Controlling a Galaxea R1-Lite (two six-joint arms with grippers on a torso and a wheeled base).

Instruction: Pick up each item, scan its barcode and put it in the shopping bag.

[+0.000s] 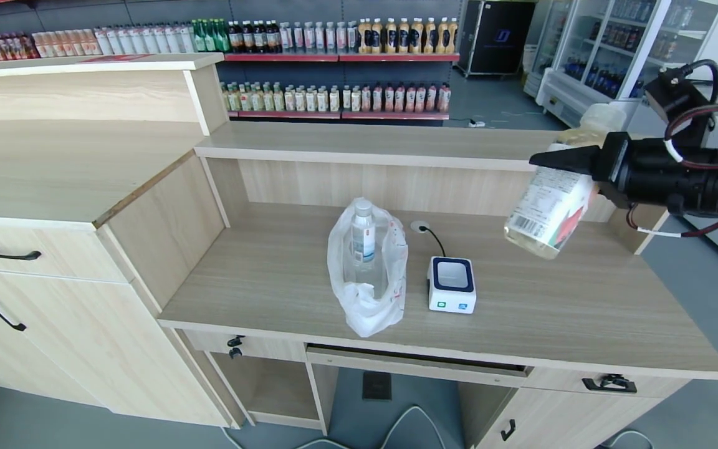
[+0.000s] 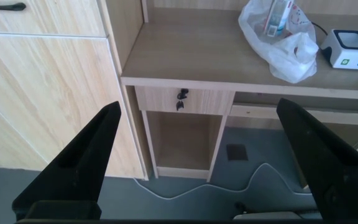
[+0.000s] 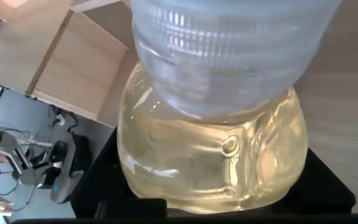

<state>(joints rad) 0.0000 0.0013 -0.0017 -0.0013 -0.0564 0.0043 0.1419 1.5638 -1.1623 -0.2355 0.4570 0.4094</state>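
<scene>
Right end effector (image 1: 574, 163) clamps a tilted clear plastic bottle (image 1: 549, 212) of pale liquid above open woodgrain tabletop (image 1: 558, 305), right of the scanner (image 1: 452, 284); left end effector (image 2: 199, 118) gapes wide.

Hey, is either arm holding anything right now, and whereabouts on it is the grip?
The right tool grips the tilted bottle of pale yellow drink around its upper body, over the upper part of the label. The left tool is open, holding nothing.

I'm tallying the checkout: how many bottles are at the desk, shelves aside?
2. One clear bottle stands in the bag, left of the scanner; one yellowish bottle is held by the right gripper above the desk, at right. The bag may hide more.
</scene>
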